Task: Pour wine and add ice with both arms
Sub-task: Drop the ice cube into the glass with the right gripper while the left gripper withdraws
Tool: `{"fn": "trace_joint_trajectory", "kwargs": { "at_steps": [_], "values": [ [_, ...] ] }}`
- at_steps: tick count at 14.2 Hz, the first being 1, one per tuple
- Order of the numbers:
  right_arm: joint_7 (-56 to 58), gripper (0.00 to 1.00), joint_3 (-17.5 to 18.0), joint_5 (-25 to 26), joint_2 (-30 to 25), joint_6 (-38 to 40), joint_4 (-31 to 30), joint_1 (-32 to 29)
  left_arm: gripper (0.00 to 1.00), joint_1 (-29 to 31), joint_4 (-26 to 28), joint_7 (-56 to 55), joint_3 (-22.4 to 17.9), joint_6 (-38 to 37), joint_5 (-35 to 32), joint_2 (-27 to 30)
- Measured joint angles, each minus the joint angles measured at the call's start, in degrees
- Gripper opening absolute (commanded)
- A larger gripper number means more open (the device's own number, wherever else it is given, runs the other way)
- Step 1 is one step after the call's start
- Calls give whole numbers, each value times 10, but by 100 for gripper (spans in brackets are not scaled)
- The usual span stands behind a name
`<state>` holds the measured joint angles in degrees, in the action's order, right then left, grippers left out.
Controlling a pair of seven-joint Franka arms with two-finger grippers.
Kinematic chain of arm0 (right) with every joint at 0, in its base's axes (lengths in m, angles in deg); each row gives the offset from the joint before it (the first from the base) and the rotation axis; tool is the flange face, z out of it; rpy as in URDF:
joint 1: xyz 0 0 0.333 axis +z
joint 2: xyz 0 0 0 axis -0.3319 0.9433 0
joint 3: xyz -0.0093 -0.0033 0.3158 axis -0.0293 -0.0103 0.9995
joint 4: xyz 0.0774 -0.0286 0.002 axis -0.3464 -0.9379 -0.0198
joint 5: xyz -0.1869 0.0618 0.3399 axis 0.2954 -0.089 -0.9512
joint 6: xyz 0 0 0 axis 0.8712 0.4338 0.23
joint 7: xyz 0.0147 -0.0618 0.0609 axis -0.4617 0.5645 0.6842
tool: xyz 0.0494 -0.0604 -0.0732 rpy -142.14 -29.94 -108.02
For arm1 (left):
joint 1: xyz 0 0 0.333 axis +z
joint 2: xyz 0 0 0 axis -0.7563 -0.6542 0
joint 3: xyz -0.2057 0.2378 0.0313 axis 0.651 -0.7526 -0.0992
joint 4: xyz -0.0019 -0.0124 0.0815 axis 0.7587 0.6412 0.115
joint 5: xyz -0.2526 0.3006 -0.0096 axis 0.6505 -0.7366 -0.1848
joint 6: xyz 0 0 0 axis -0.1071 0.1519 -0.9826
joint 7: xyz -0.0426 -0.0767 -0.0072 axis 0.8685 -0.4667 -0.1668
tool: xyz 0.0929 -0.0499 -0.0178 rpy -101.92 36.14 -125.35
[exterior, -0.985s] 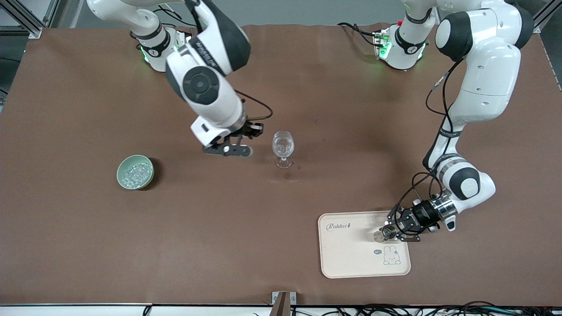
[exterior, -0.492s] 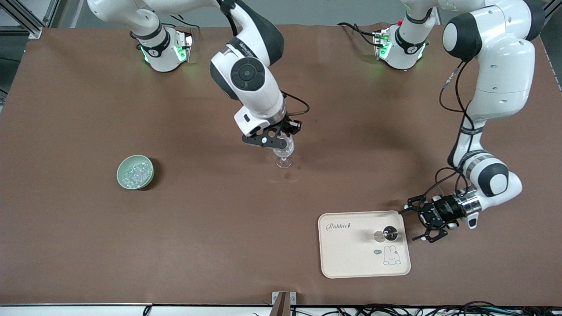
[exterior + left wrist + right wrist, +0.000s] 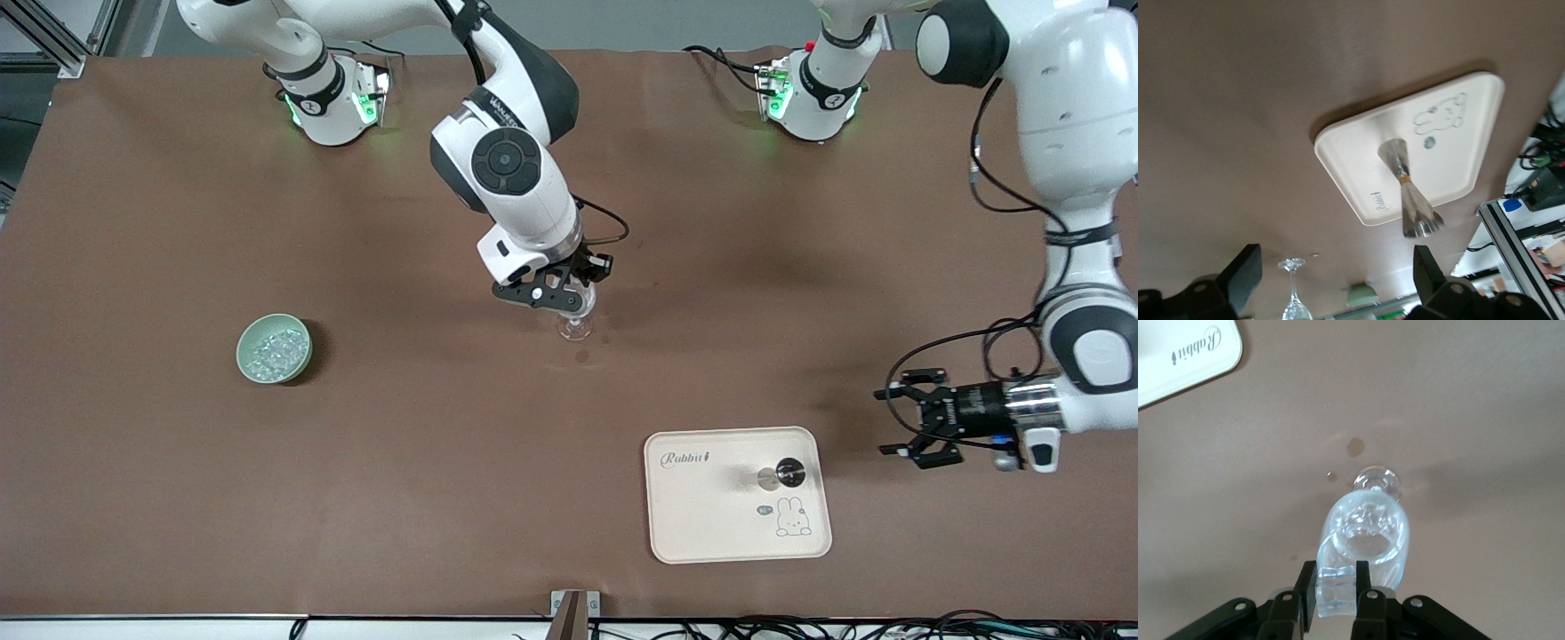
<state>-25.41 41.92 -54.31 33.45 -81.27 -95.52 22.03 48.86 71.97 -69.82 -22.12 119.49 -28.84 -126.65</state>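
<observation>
A clear stemmed glass (image 3: 574,331) stands mid-table with small ice lumps in its bowl (image 3: 1368,533). My right gripper (image 3: 573,298) hangs just over the glass's rim, shut on a clear ice cube (image 3: 1336,590). More ice fills a pale green bowl (image 3: 274,348) toward the right arm's end. A small silvery vessel (image 3: 782,474) stands on the cream rabbit tray (image 3: 711,507). My left gripper (image 3: 889,422) is open and empty, raised beside the tray toward the left arm's end. In the left wrist view its fingers (image 3: 1245,277) frame the far glass (image 3: 1293,293), with the vessel (image 3: 1405,193) upright on the tray (image 3: 1351,153).
Small dark drops (image 3: 582,356) mark the brown tabletop beside the glass's foot, also seen in the right wrist view (image 3: 1355,447). A corner of the tray (image 3: 1185,353) shows there too. Cables and a metal bracket (image 3: 573,613) line the table's near edge.
My right gripper moved from beside the glass to over its rim. My left gripper let go of the vessel on the tray and drew back toward the left arm's end, open.
</observation>
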Motion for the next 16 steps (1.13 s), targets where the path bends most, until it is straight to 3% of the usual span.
{"fn": "trace_joint_trajectory", "kwargs": {
  "at_steps": [4, 9, 12, 15, 16],
  "values": [
    [0, 3, -1, 10, 1, 9, 1, -1, 100, -1, -58, 1, -24, 8, -30, 60],
    [0, 11, 0, 10, 2, 22, 1, 2, 100, -2, -73, 13, -22, 24, -53, 129],
    [0, 14, 0, 10, 2, 30, 1, 2, 100, -3, -70, 119, 8, -36, -205, 206],
    [0, 32, 1, 10, 2, 30, 1, 2, 100, -9, -57, 235, 62, -71, -342, 266],
    [0, 33, 1, 10, 2, 31, 2, 2, 100, -13, -49, 269, 71, -76, -372, 283]
  ]
}}
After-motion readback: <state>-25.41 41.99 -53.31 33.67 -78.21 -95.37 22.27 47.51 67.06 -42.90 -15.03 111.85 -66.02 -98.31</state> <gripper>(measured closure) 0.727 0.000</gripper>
